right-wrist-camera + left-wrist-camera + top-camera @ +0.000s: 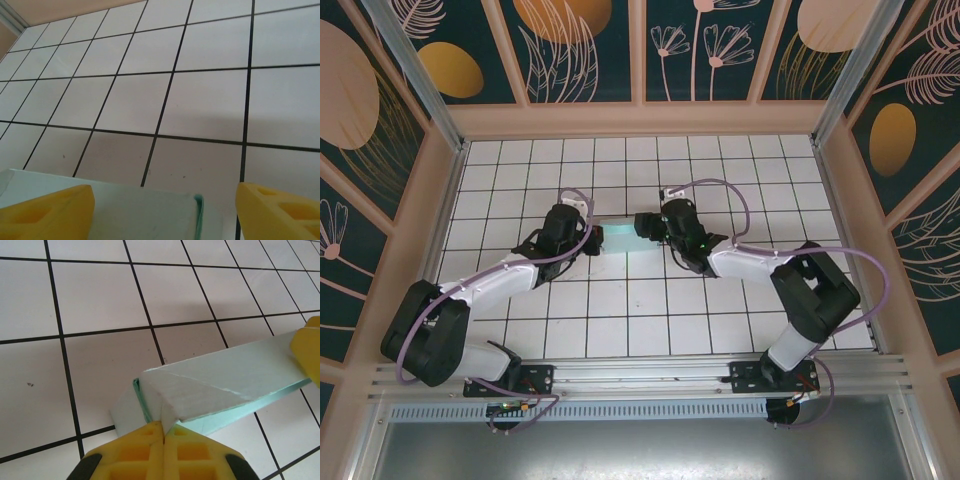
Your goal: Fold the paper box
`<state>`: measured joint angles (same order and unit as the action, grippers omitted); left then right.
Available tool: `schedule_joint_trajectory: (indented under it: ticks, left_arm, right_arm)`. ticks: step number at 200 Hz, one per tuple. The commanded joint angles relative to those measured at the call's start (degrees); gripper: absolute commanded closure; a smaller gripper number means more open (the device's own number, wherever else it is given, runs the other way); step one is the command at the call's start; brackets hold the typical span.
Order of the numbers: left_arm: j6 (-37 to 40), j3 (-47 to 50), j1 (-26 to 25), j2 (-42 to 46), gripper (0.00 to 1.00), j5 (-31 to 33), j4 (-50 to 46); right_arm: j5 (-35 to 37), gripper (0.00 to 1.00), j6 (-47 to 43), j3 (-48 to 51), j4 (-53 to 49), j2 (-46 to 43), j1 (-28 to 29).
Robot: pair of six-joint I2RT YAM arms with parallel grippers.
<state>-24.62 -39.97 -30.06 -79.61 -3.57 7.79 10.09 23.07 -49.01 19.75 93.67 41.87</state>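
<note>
Top external view: white tiled tabletop (620, 320), paper box (620, 238) abt mid-tabletop, slightly nearer far edge, lying btwn left tool (592, 238) and right tool (642, 225). Left wrist view: left tool (163, 432) pinched tight on box's creased end flap, no gap btwn pads. Right wrist view: right tool (166, 192) wide apart, straddling box's other end; one finger (50, 210) overlaps the card, contact can't tell, other finger clear of it.

Paper box (618, 238) between two grippers
Mid-table (620, 320), the left gripper (594, 240) is at its left end, the right gripper (642, 226) at its right.
</note>
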Motion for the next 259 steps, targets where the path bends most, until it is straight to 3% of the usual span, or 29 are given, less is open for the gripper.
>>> schedule_joint_trajectory:
  ticks: [1,43,64,80,97,120,149,165,186,203,259]
  left_arm:
    - [-0.14,2.01,-0.5,1.55,0.85,-1.28,-0.01]
    - [0.65,2.3,-0.51,2.98,0.46,-5.83,-1.78]
    - [2.67,2.35,-0.44,5.44,0.22,-8.66,-4.26]
    - [2.56,2.73,-0.48,8.28,0.17,-10.15,-4.65]
    - [-1.18,2.88,-0.2,11.24,0.01,-9.1,-2.93]
    - [-10.35,1.76,1.69,12.19,0.01,-4.68,-1.3]
    - [-17.71,-2.13,2.99,7.11,0.03,-1.72,-4.44]
    - [-19.14,-4.56,2.99,3.67,0.1,-0.74,-7.22]
    - [-18.67,-5.27,2.99,0.69,0.3,-0.42,-7.96]
    - [-18.03,-4.12,2.95,-0.43,0.4,-1.55,-7.63]
    - [-18.01,3.64,3.0,-5.74,0.58,1.9,-5.53]
  right_arm:
    - [-0.75,0.27,2.37,0.49,-1.74,1.31,-0.12]
    - [-0.81,0.27,2.86,0.5,-1.55,2.56,-0.18]
    - [-0.61,0.27,2.86,0.5,-1.64,3.1,-0.21]
    - [-0.72,0.27,2.91,0.65,-1.58,3.39,-0.18]
    - [-0.78,0.27,3.07,1.01,-1.48,3.54,-0.21]
    - [-1.2,0.27,3.12,1.54,-1.29,3.49,-0.2]
    - [-1.67,0.28,3.21,1.9,-1.18,3.13,-0.21]
    - [-1.81,0.28,3.21,1.97,-1.21,2.84,-0.18]
    - [-1.91,0.28,3.3,2.22,-1.12,2.33,-0.19]
    - [-2.0,0.28,3.39,2.12,-1.29,2.12,-0.21]
    - [-5.47,0.28,3.88,2.9,0.21,1.69,-1.19]
